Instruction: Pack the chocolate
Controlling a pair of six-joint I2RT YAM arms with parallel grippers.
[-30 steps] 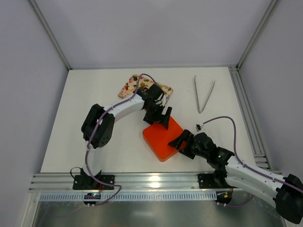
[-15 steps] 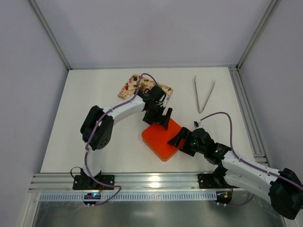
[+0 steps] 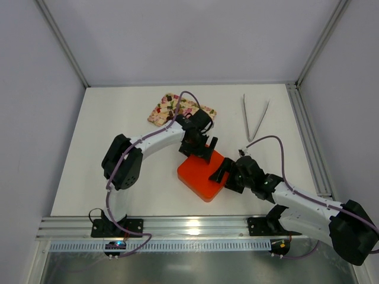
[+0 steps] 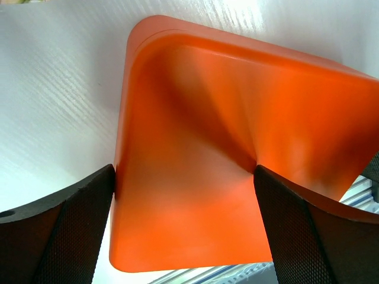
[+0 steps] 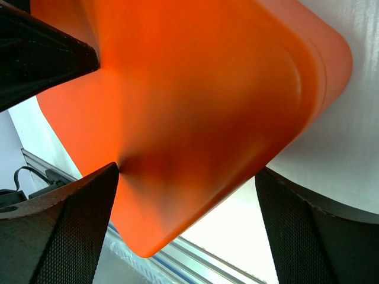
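The orange box [image 3: 203, 174] lies shut under its lid mid-table. My left gripper [image 3: 199, 149] is open over its far corner. In the left wrist view [image 4: 183, 171] one finger [image 4: 65, 231] touches the orange box's [image 4: 195, 148] side and the other rests on the lid. My right gripper [image 3: 224, 176] is open at the near right corner. In the right wrist view [image 5: 186, 173] its left finger [image 5: 65, 225] touches the orange box [image 5: 195, 100], and its right finger stands apart from it. A few small dark chocolate lumps [image 3: 170, 112] show on the pink floral tray [image 3: 161, 109].
Metal tweezers [image 3: 254, 118] lie at the back right. The left arm crosses over the floral tray's right part. An aluminium rail [image 3: 189, 225] runs along the near table edge, and frame posts stand at the back corners.
My right gripper has stayed at the box's right corner. My left gripper has shifted slightly right. The box has slid a little to the left.
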